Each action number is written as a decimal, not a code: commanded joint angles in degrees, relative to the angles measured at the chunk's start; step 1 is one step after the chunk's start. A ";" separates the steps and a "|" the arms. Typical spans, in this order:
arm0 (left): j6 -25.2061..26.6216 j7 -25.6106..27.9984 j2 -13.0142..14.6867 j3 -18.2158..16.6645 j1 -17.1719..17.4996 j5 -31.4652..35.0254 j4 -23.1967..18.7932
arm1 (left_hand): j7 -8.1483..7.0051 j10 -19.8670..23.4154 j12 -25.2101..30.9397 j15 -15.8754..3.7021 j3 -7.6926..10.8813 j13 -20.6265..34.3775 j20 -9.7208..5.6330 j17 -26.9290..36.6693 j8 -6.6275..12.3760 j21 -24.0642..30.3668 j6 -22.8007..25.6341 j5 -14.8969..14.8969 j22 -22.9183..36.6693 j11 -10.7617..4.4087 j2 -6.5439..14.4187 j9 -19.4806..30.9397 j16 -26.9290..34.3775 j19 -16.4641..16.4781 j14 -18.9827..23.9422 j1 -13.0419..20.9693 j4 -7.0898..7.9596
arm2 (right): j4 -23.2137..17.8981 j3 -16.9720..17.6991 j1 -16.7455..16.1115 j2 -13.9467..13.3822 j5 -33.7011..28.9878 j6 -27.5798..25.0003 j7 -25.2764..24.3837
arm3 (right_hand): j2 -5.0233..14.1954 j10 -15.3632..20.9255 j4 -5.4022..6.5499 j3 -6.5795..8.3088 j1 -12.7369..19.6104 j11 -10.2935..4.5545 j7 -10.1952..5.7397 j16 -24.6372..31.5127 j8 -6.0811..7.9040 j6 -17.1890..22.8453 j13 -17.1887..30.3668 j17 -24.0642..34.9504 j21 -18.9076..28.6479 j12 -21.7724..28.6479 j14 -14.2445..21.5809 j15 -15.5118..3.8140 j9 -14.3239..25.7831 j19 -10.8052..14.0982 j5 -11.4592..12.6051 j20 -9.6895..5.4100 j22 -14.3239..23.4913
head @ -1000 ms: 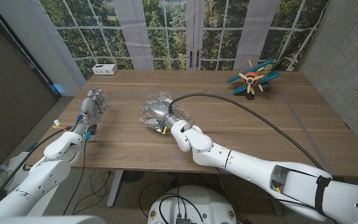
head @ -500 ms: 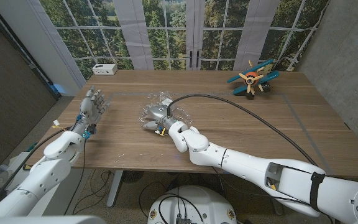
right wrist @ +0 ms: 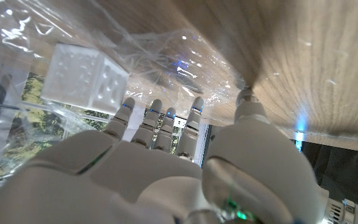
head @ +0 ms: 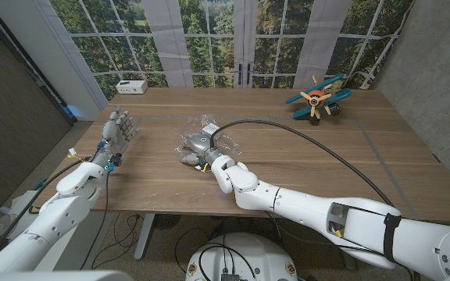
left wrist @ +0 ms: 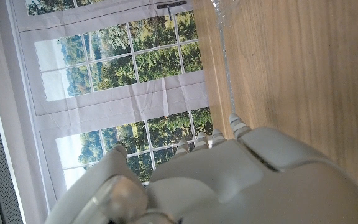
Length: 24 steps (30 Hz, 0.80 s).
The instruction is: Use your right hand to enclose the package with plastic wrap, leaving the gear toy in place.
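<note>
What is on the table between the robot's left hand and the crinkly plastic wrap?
Nothing: in the head view only bare wooden table lies between the left hand and the plastic wrap.

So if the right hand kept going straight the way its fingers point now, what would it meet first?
Most likely the plastic wrap, which lies crinkled on the table right ahead of the right hand, and not the white package beside the hand. How close the fingers are to the package is hard to judge.
</note>
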 commanded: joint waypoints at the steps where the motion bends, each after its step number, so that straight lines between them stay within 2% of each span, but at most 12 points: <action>1: 0.18 -0.11 0.12 0.31 -0.30 0.17 -0.14 | -0.60 -4.52 0.02 0.16 0.04 0.23 0.26 0.18 0.07 -0.15 -3.37 -0.08 0.21 0.40 0.50 0.22 0.10 -0.20 -4.64 0.39 -0.16 | 3.84 -1.69 -0.23 1.05 -1.31 -3.43 -7.34 | 1.44 3.14 -0.71 2.17 5.95 -0.63 -0.04 0.99 1.46 4.48 0.11 -0.25 0.82 0.88 2.51 -2.22 0.10 2.07 1.04 -0.44 0.00; 4: 0.16 -0.17 0.09 0.36 -0.28 0.14 -0.17 | -0.58 -4.56 0.00 0.14 0.03 0.23 0.26 0.18 0.09 -0.14 -3.32 -0.10 0.21 0.38 0.48 0.22 0.10 -0.19 -4.64 0.39 -0.17 | 4.33 -1.61 -0.56 1.08 -1.54 -3.85 -10.30 | 1.96 5.45 -0.90 3.12 8.25 -0.94 -0.10 1.56 1.97 6.60 0.07 -0.47 1.14 1.43 4.28 -3.25 0.05 3.39 1.21 -1.05 -0.06; 6: 0.06 -0.19 0.01 0.40 -0.29 0.14 -0.15 | -0.56 -4.54 0.01 0.13 0.03 0.23 0.28 0.18 0.08 -0.14 -3.35 -0.10 0.22 0.41 0.48 0.22 0.11 -0.19 -4.64 0.40 -0.17 | 4.88 -1.27 -0.94 1.14 -1.31 -3.32 -13.11 | 2.57 7.68 -0.69 3.80 9.59 -1.14 0.48 2.03 2.65 9.09 0.04 -0.59 1.49 2.00 5.70 -3.86 0.02 4.73 1.21 -1.71 -0.11; 8: -0.01 -0.22 -0.02 0.43 -0.29 0.17 -0.13 | -0.59 -4.55 0.01 0.11 0.03 0.23 0.28 0.18 0.07 -0.12 -3.38 -0.11 0.22 0.38 0.47 0.22 0.11 -0.15 -4.65 0.40 -0.17 | 5.16 -1.07 -1.11 0.91 -1.00 -2.38 -15.15 | 3.56 10.24 -0.58 4.88 11.65 -1.42 0.38 2.58 3.92 13.53 -0.01 -0.73 1.68 2.56 7.30 -4.65 -0.04 5.90 0.97 -2.45 -0.17; 9: -0.04 -0.21 -0.02 0.43 -0.28 0.19 -0.13 | -0.58 -4.57 0.00 0.09 0.03 0.23 0.27 0.18 0.06 -0.12 -3.40 -0.11 0.22 0.38 0.47 0.22 0.10 -0.16 -4.66 0.40 -0.18 | 5.34 -0.88 -1.22 0.82 -0.73 -1.74 -16.29 | 4.00 12.23 -0.33 5.21 12.59 -2.36 0.35 3.10 4.95 17.15 -0.07 -0.67 1.74 2.92 8.28 -5.20 -0.06 6.65 0.43 -2.95 -0.21; 10: -0.09 -0.23 -0.06 0.42 -0.27 0.16 -0.13 | -0.58 -4.57 -0.01 0.10 0.03 0.23 0.29 0.18 0.06 -0.13 -3.41 -0.12 0.22 0.42 0.47 0.22 0.11 -0.18 -4.65 0.40 -0.18 | 5.57 -0.70 -1.44 0.78 -0.56 -1.22 -17.69 | 4.45 13.47 -0.28 5.56 13.30 -2.48 0.80 3.52 5.64 19.47 -0.11 -0.70 1.74 3.15 9.33 -6.00 -0.03 7.01 0.12 -3.21 -0.22; 13: -0.12 -0.15 -0.04 0.42 -0.22 0.20 -0.17 | -0.56 -4.61 -0.02 0.09 0.03 0.23 0.28 0.18 0.07 -0.11 -3.39 -0.13 0.22 0.35 0.46 0.22 0.11 -0.14 -4.66 0.40 -0.18 | 6.84 0.04 -2.06 0.81 0.19 1.42 -22.97 | 4.76 16.44 0.07 5.63 14.05 -3.12 1.92 4.16 7.52 25.08 -0.18 -0.67 1.98 3.72 10.58 -6.79 0.10 8.36 -0.89 -4.07 -0.22; 19: -0.09 -0.19 -0.02 0.39 -0.14 0.10 -0.19 | -0.53 -4.57 -0.01 0.11 0.03 0.23 0.27 0.17 0.06 -0.12 -3.41 -0.15 0.22 0.39 0.45 0.22 0.12 -0.15 -4.65 0.41 -0.19 | 9.45 1.69 -2.96 1.43 1.94 6.58 -32.73 | 4.93 18.29 0.17 5.98 14.54 -2.85 2.41 4.84 7.67 26.00 -0.19 -0.83 2.32 4.07 12.81 -7.77 0.07 9.72 -1.41 -4.38 -0.22; 24: -0.02 -0.23 0.03 0.42 -0.13 0.08 -0.23 | -0.53 -4.60 -0.02 0.11 0.04 0.23 0.29 0.17 0.08 -0.10 -3.37 -0.16 0.22 0.34 0.45 0.22 0.14 -0.13 -4.61 0.42 -0.20 | 9.67 2.96 -3.35 1.51 3.44 9.61 -37.00 | 5.11 19.21 0.67 6.10 14.13 -2.74 2.22 4.98 7.58 26.04 -0.19 -0.97 2.40 4.21 13.80 -7.95 0.06 10.25 -1.74 -4.45 -0.22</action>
